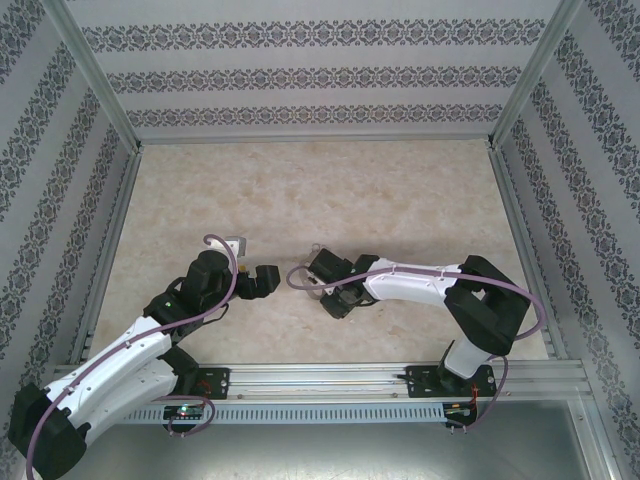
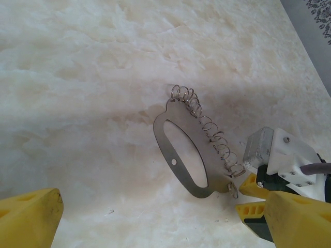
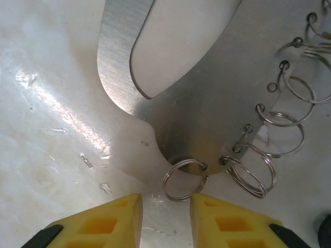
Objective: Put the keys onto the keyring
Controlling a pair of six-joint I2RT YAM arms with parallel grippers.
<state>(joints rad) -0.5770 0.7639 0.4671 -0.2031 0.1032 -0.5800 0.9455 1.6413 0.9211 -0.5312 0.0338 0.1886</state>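
Note:
The keyring [image 2: 178, 155] is a flat grey metal plate with an oval cut-out, lying on the pale table. Several small wire split rings [image 2: 214, 137] hang along one edge. Seen close in the right wrist view, the keyring [image 3: 207, 103] has its rounded end just ahead of my right gripper [image 3: 165, 217]. That gripper's yellow fingers stand slightly apart with nothing between them, and one split ring [image 3: 183, 180] lies right in front of the tips. My left gripper [image 2: 155, 217] is wide open, a little short of the plate. The keys are out of view.
My right gripper [image 2: 247, 199] also appears in the left wrist view, at the plate's lower end. From above, the left gripper [image 1: 262, 282] and the right gripper [image 1: 318, 288] face each other mid-table. Metal rails and patterned walls surround the table.

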